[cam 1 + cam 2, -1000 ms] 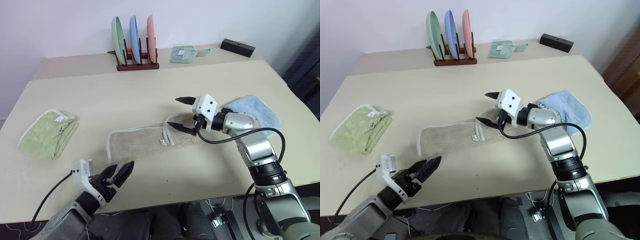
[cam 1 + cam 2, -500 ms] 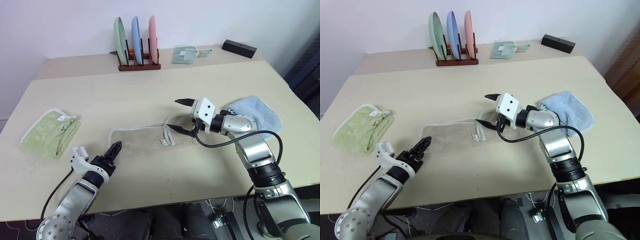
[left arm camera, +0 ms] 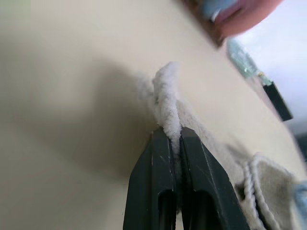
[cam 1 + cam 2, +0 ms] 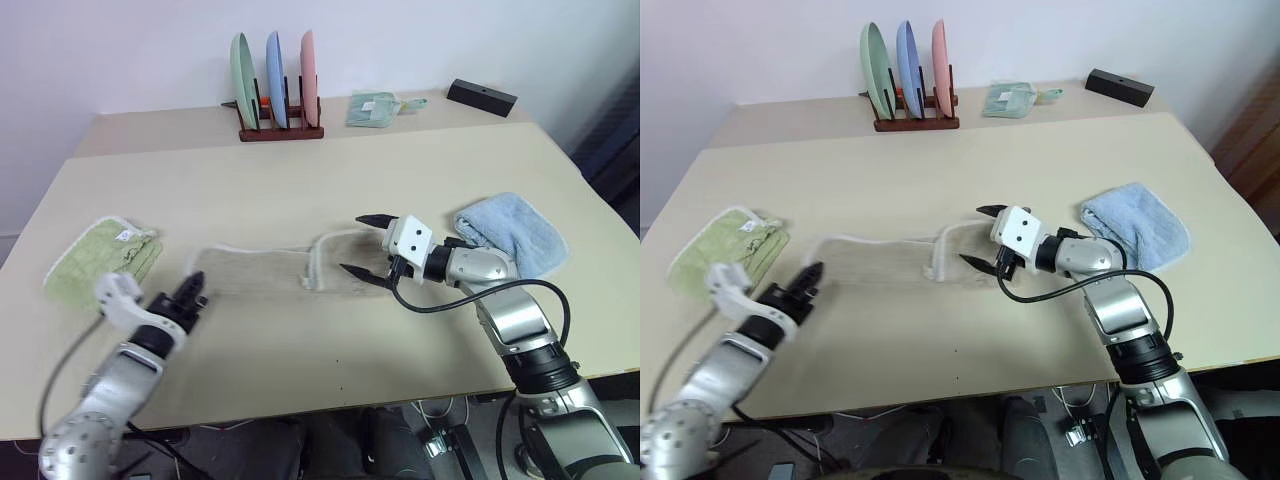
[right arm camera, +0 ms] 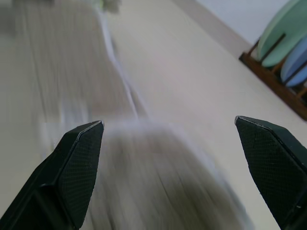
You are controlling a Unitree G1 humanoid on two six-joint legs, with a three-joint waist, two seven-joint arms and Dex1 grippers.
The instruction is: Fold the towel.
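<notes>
The towel (image 4: 270, 270) lies stretched across the centre of the worktop (image 4: 300, 180) in the left eye view, partly folded, with one white-stitched edge doubled over near its middle. The left claw (image 4: 190, 296), at the lower left of that frame, is pinched shut on the towel's left end. The right claw (image 4: 366, 243), right of centre, stands spread wide over the towel's right end and grips nothing.

Risk 1: the left grip takes only a thin ridge of terry at the hem. If the left arm pulls while the cloth drags on the worktop, the ridge can slip out and the end will drop short of its fold line.

Risk 2: the right end is unsecured. Any pull from the left will likely drag the whole towel sideways and bunch the doubled edge rather than fold it.

Risk 3: the light green towel (image 4: 100, 268) lies just beside the left claw, and a wide swing could catch it.

View comparison: the left wrist view shows the cloth ridge clamped between both left fingers (image 3: 154, 191), which the head views do not resolve. The right wrist view shows the right fingertips (image 5: 79, 158) well apart with cloth below them. The eye views supply the layout: the light blue towel (image 4: 510, 232) at the right and the plate rack (image 4: 277, 75) at the upper centre.
</notes>
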